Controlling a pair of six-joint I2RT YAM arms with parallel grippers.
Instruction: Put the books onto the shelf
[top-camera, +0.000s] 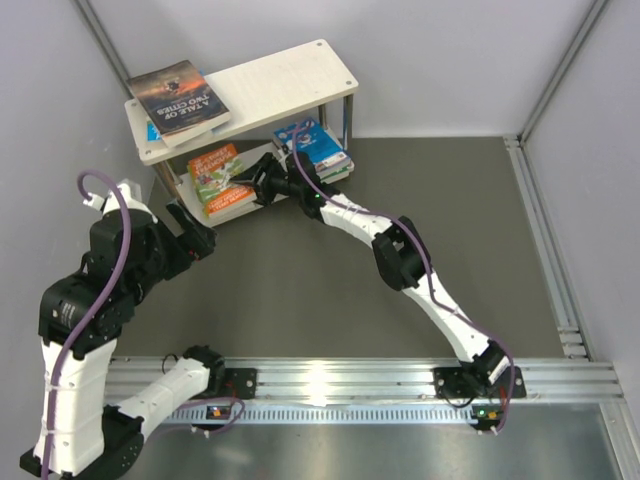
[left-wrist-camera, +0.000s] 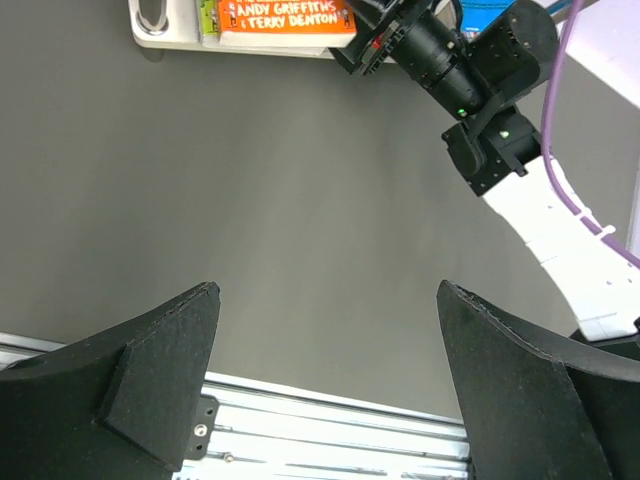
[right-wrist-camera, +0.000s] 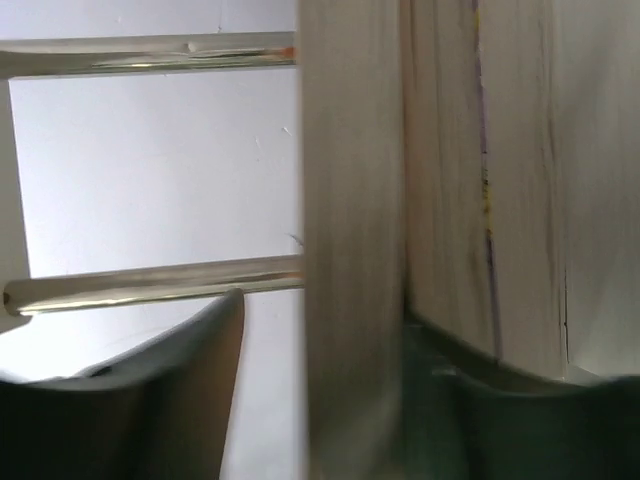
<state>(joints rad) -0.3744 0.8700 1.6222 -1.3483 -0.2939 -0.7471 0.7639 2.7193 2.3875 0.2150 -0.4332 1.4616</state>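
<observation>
**Top camera:** The shelf (top-camera: 285, 75) stands in the far left corner of the grey table (top-camera: 300, 300), close to the white walls. A dark book (top-camera: 180, 97) titled "A Tale of Two Cities" lies flat on the left end of the top board. It rests on other books whose edges show beneath it. On the lower board an orange book (top-camera: 218, 175) lies flat at the left. At the right sits a stack of books (top-camera: 318, 148) with a blue cover uppermost. The right arm (top-camera: 400, 255) reaches diagonally across the table. The right gripper (top-camera: 262, 183) is at the lower board, at the right end of the orange book. The left gripper (top-camera: 195, 235) hangs just in front of the shelf's left end, not touching it.

**Left wrist camera:** The left gripper's two black fingers (left-wrist-camera: 150, 380) stand wide apart with nothing between them, over bare table. At the top edge, the orange book shows the names "Andy Griffiths" and "Terry Denton". The right arm's black wrist lies just beside it. A silver rail (left-wrist-camera: 330, 430) crosses the bottom of the view.

**Right wrist camera:** The view is close and blurred. Pale page edges (right-wrist-camera: 350, 250) run from top to bottom of the view, between the right gripper's dark fingers (right-wrist-camera: 170, 390). The opening is about half wide. The finger on the view's left stands clear of the pages by a plain gap. The other finger is partly hidden, so its contact cannot be told. Silver posts (right-wrist-camera: 140, 288) and white wall show behind.
</observation>
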